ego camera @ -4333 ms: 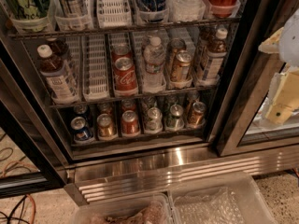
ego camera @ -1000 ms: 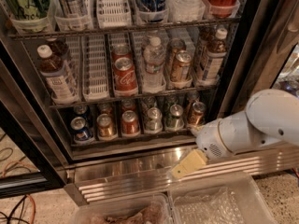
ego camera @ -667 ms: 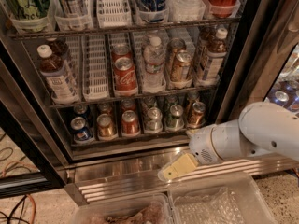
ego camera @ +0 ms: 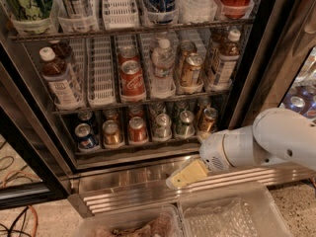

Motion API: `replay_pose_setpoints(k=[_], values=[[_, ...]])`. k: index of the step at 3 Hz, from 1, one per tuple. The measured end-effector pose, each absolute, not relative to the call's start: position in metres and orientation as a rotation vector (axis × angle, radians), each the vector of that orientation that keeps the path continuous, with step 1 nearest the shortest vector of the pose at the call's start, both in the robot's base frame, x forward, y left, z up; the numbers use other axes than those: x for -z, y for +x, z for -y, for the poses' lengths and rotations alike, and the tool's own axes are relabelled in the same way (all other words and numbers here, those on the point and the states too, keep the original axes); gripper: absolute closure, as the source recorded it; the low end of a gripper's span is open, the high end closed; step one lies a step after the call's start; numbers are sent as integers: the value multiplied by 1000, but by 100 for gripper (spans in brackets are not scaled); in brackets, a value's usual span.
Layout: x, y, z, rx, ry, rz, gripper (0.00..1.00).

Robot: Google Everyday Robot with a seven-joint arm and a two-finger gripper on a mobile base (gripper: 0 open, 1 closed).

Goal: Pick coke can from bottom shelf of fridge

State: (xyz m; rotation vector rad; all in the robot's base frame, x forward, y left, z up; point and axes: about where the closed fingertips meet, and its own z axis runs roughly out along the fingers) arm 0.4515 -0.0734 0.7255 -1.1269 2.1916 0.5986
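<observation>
Camera view, reach stage of the pick. The gripper (ego camera: 185,176) is hanging at the end of the white arm (ego camera: 266,142), low in front of the fridge (ego camera: 249,73) and level with its ribbed steel base (ego camera: 128,194). It is pointing down and to the left. It is open, and no can is showing in it.

The coke can (ego camera: 138,130) is standing upright on the bottom shelf (ego camera: 123,149), above the gripper, off to its left and deeper into the cabinet. The can is sitting between a gold-orange can (ego camera: 112,134), on the side farther from the gripper, and a silver can (ego camera: 161,126), on the nearer side. Both neighbours are standing just beside it.

Judged from this layout, the grasp is not yet under way and the approach is the step in hand. The next move is calling for a lift of the gripper to shelf height, a shift to the left into line with the red can, and a straight entry into its lane. Given the tight spacing, either neighbour is likely to be nudged if the entry is off line.
</observation>
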Motion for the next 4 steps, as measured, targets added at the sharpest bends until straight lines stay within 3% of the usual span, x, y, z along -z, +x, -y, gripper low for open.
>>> replay_pose_setpoints(k=[3, 4], values=[[-641, 470, -10, -883, -743, -2120, 0], [-622, 488, -33, -894, -665, -2067, 0]])
